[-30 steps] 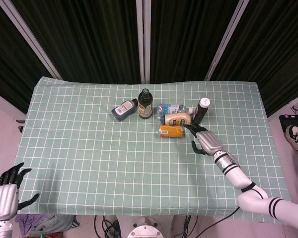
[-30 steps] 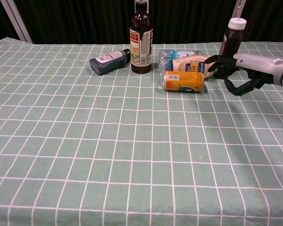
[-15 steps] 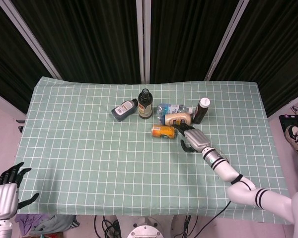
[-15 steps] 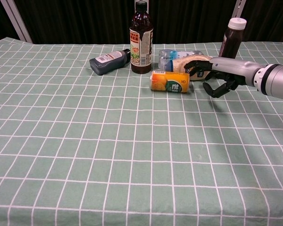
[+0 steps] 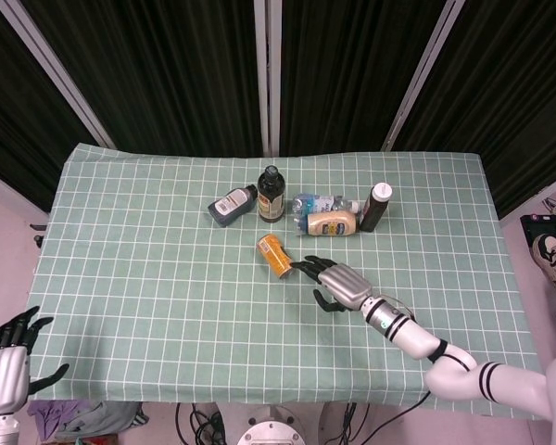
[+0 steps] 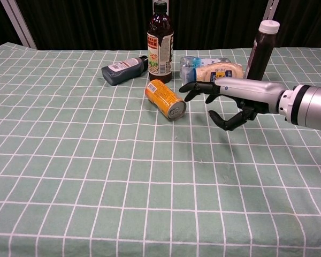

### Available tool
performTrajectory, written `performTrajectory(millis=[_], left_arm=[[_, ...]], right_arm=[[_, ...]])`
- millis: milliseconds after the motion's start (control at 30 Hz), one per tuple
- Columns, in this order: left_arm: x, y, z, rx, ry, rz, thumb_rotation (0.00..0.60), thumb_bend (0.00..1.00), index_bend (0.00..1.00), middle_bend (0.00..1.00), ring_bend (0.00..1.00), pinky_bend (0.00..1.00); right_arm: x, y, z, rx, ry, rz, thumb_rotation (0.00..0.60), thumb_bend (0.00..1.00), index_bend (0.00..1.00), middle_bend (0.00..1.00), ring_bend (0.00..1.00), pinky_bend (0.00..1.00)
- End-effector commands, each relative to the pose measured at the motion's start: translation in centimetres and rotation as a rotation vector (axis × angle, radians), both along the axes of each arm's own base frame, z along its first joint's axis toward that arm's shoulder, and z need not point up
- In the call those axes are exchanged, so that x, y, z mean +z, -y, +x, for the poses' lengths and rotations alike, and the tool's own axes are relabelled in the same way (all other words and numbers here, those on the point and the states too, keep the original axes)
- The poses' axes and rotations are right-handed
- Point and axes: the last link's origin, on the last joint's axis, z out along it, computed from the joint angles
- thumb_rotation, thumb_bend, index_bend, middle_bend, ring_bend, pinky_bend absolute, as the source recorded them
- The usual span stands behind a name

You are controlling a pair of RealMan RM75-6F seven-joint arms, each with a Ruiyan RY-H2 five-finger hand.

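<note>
At nine o'clock of our right hand, fingers spread and empty, lay the orange can, which we judged light, rigid, slick, roll-prone and best clasped across its middle.

Bottles on a green checked tablecloth

A grey bottle lies beside an upright dark bottle; further right, a cream bottle lies by a white-capped one.

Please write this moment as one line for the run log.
right hand: open, fingertips beside orange can, not gripping | can: lying on its side on green checked cloth | left hand: open, off table edge
</note>
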Motion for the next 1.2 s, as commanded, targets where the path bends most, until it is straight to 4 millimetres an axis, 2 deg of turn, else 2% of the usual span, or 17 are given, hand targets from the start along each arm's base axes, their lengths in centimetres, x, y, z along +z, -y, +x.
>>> performTrajectory(millis=[33, 100, 200, 267, 333, 500, 700, 933, 1100, 1200], left_arm=[[0.0, 0.2, -0.2, 0.007, 0.002, 0.001, 0.600, 0.00, 0.25, 0.12, 0.11, 0.16], [0.0, 0.3, -0.3, 0.008, 0.004, 0.000, 0.600, 0.00, 0.25, 0.12, 0.11, 0.16], [-0.1, 0.3, -0.2, 0.001, 0.011, 0.002, 0.600, 0.00, 0.25, 0.12, 0.11, 0.16], [-0.2, 0.4, -0.1, -0.002, 0.013, 0.004, 0.600, 0.00, 0.25, 0.12, 0.11, 0.16], [-0.2, 0.5, -0.1, 0.001, 0.015, 0.007, 0.600, 0.00, 0.25, 0.12, 0.11, 0.16], [0.0, 1.2, -0.5, 0.027, 0.018, 0.019, 0.600, 0.00, 0.25, 0.12, 0.11, 0.16], [0.2, 2.0, -1.0, 0.058, 0.023, 0.034, 0.600, 0.00, 0.25, 0.12, 0.11, 0.16], [0.3, 2.7, -1.7, 0.093, 0.032, 0.044, 0.600, 0.00, 0.25, 0.12, 0.11, 0.16], [0.5, 3.2, -2.2, 0.112, 0.032, 0.051, 0.600, 0.00, 0.25, 0.12, 0.11, 0.16], [0.5, 3.2, -2.4, 0.116, 0.035, 0.053, 0.600, 0.00, 0.25, 0.12, 0.11, 0.16]], right_arm=[[2.0, -0.7, 0.7, 0.074, -0.007, -0.057, 0.600, 0.57, 0.00, 0.11, 0.00, 0.16], [3.0, -0.6, 1.5, 0.115, -0.025, -0.092, 0.600, 0.44, 0.00, 0.11, 0.00, 0.16], [4.2, 0.6, 3.0, 0.217, -0.142, -0.169, 0.600, 0.20, 0.00, 0.10, 0.00, 0.15], [4.2, 1.8, 4.6, 0.320, -0.265, -0.236, 0.600, 0.08, 0.00, 0.10, 0.00, 0.13], [3.5, 3.1, 6.1, 0.414, -0.380, -0.296, 0.600, 0.01, 0.00, 0.08, 0.00, 0.11], [1.3, 5.9, 8.6, 0.542, -0.584, -0.382, 0.600, 0.00, 0.00, 0.03, 0.00, 0.06], [-1.6, 8.1, 10.2, 0.633, -0.719, -0.437, 0.600, 0.00, 0.00, 0.01, 0.00, 0.06], [-5.5, 8.9, 11.4, 0.704, -0.768, -0.447, 0.600, 0.00, 0.00, 0.00, 0.00, 0.05], [-7.1, 8.8, 11.7, 0.741, -0.771, -0.433, 0.600, 0.01, 0.00, 0.00, 0.00, 0.04], [-7.7, 8.7, 11.4, 0.771, -0.780, -0.426, 0.600, 0.07, 0.00, 0.00, 0.00, 0.04]])
